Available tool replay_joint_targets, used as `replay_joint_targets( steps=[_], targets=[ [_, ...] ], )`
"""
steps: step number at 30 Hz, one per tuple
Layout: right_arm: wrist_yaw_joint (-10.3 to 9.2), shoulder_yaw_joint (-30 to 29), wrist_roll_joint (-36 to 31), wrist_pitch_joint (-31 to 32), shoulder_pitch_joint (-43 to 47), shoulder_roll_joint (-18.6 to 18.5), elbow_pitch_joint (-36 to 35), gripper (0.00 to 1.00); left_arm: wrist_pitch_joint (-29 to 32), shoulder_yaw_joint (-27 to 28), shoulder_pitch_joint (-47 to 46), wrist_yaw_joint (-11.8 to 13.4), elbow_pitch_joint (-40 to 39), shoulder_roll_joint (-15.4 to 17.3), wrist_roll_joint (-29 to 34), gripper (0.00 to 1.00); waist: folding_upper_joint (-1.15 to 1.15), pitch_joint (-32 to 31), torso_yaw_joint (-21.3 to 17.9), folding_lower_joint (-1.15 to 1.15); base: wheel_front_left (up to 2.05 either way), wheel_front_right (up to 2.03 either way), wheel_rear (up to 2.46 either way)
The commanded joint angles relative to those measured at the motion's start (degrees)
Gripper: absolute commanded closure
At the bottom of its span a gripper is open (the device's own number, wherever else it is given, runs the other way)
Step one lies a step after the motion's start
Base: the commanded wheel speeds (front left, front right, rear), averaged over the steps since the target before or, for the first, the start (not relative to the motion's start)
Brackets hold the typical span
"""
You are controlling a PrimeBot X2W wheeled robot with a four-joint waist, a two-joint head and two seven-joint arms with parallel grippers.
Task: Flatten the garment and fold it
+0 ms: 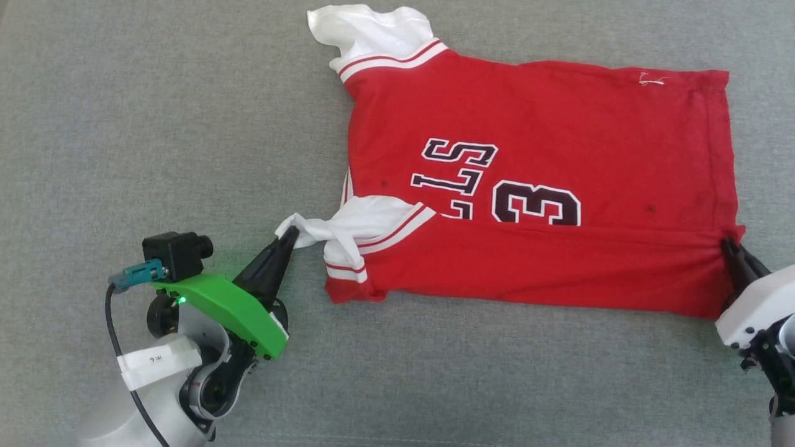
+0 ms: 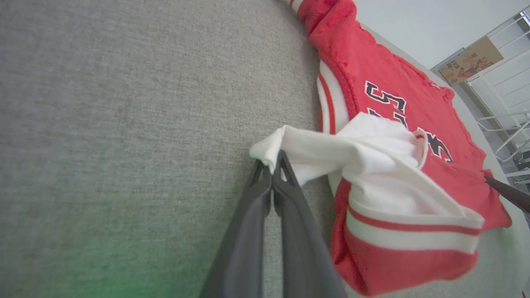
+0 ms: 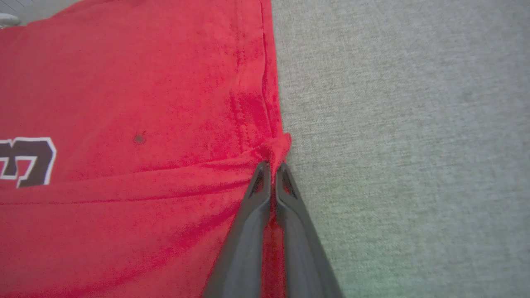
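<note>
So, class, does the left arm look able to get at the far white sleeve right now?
Probably not yet: the left gripper is shut on the near sleeve, though only grey surface lies toward the far sleeve.

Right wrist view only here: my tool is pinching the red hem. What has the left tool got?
Observer: The left tool is shut on the tip of the jersey's near white sleeve, stretched out sideways.
Operator: Far sleeve flat?
Observer: No, the far sleeve lies crumpled.
Operator: How long is this fold?
Observer: It runs from that near sleeve to the right tool, covering the bottom of the lettering.
</note>
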Motion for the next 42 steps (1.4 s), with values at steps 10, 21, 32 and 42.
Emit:
replay_joint_targets(
  steps=[10,21,32,42],
  targets=[
    [-0.08,0.36,-0.4,-0.28,-1.95,0.12,3.33,0.0,-1.43,0.21,-1.44,-1.19,1.8,-2.22,-1.75,0.0,0.0,-1.53,0.31,0.0,0.0,0.0,0.0],
    [-0.08,-3.97,0.76,-3.3,3.6,2.8,-10.78,0.0,-6.63,8.34,6.97,4.33,-10.09,1.15,2.28,0.0,0.0,-7.78,0.63,0.0,0.0,0.0,0.0],
    [-0.08,-7.08,-5.38,-16.82,14.06,6.08,-20.48,0.0,-6.87,27.77,26.07,10.33,-27.06,-11.07,30.65,0.0,0.0,-12.8,2.19,0.0,0.0,0.0,0.0],
    [-0.08,-4.24,-5.78,-25.63,21.62,6.12,-15.02,0.0,-6.88,31.2,36.96,4.61,-24.16,-21.88,42.04,0.0,0.0,-15.56,3.24,0.0,0.0,0.0,0.0]
  ],
)
